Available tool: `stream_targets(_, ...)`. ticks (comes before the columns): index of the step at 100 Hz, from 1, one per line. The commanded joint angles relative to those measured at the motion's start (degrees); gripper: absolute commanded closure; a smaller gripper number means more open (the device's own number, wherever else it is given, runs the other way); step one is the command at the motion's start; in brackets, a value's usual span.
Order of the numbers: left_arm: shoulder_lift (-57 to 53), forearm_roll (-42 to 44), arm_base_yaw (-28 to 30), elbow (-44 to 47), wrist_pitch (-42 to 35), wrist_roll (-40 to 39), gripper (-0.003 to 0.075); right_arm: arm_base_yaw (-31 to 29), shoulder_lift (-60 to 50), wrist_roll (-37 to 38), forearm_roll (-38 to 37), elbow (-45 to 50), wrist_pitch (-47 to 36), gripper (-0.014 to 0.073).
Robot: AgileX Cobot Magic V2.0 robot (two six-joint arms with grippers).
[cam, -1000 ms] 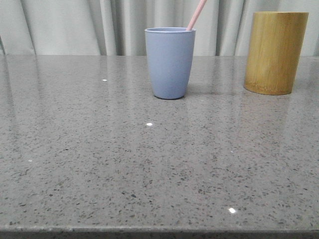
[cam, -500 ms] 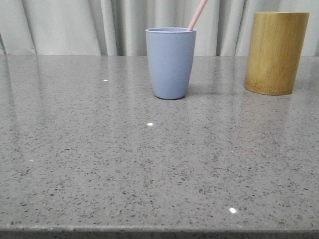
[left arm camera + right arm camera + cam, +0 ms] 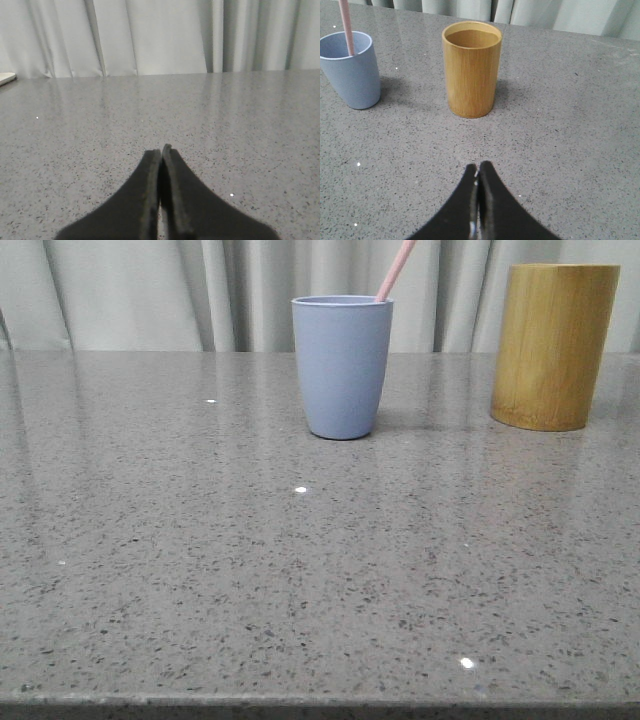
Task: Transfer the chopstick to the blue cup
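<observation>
The blue cup (image 3: pixel 342 365) stands upright on the grey speckled table, toward the back middle in the front view. A pale pink chopstick (image 3: pixel 396 268) leans out of its rim on the right side. The right wrist view shows the same blue cup (image 3: pixel 351 70) with the chopstick (image 3: pixel 346 26) standing in it. My right gripper (image 3: pixel 478 167) is shut and empty, low over the table, well short of the bamboo holder. My left gripper (image 3: pixel 161 150) is shut with nothing in it, over bare table. Neither gripper shows in the front view.
A taller yellow-brown bamboo holder (image 3: pixel 553 345) stands right of the blue cup; in the right wrist view the bamboo holder (image 3: pixel 471 68) looks empty inside. Pale curtains (image 3: pixel 150 290) hang behind the table. A white object's edge (image 3: pixel 6 78) lies at the far side.
</observation>
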Motion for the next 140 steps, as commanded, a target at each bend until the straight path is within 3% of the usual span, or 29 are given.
stream_targets(1,-1.9,-0.2,0.1,0.5,-6.0,-0.5,0.0739,-0.4,0.4,-0.1,-1.0,-1.4,-3.9,0.066)
stream_targets(34,-1.9,2.3,-2.4,0.5,-6.6,-0.5,0.0739,-0.4,0.4,-0.1,-1.0,-1.4,-3.9,0.066)
stream_targets(140,-1.9,2.2,-2.2,0.5,-6.6,-0.5,0.0739,-0.4,0.4,-0.2,-1.7,-1.4,-4.0,0.066)
